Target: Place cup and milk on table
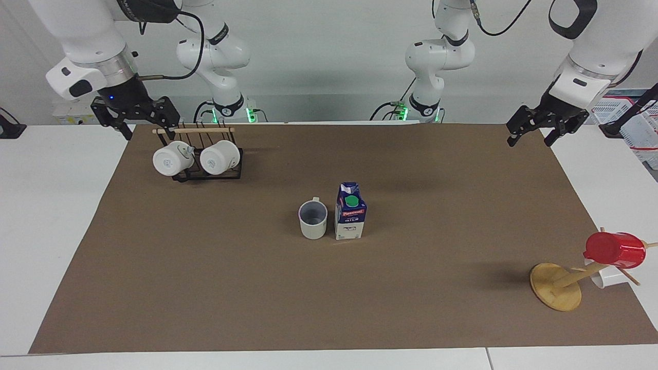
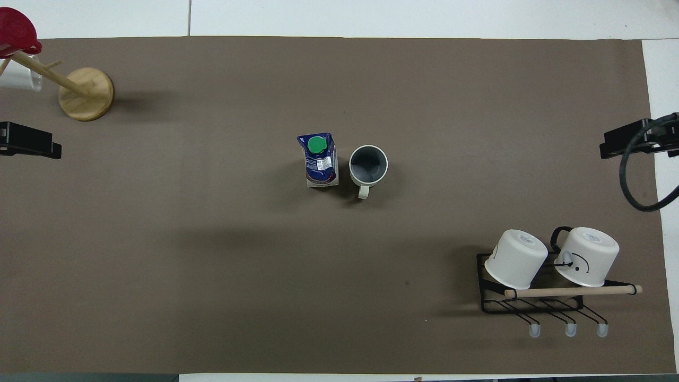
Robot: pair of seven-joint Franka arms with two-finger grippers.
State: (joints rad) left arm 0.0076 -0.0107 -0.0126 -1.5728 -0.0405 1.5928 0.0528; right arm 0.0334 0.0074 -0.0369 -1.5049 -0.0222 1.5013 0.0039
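The cup (image 1: 313, 220), beige-white with a grey-blue inside, stands upright on the brown sheet of the table (image 1: 257, 288) near its middle, handle toward the robots. The milk (image 1: 350, 218) stands upright right beside it, toward the left arm's end. Both also show in the overhead view: the cup (image 2: 368, 164) and the milk (image 2: 319, 162). My right gripper (image 1: 150, 131) is open and empty, up in the air over the sheet at the right arm's end. My left gripper (image 1: 530, 142) is open and empty over the sheet at the left arm's end. The overhead view shows only the tips of the left gripper (image 2: 29, 147) and the right gripper (image 2: 628, 146).
A black wire rack (image 1: 205, 174) holding two white mugs (image 1: 172, 159) lies near the robots at the right arm's end. A wooden mug tree (image 1: 558, 293) carrying a red cup (image 1: 614, 250) and a white cup (image 1: 609, 277) stands at the left arm's end, farther from the robots.
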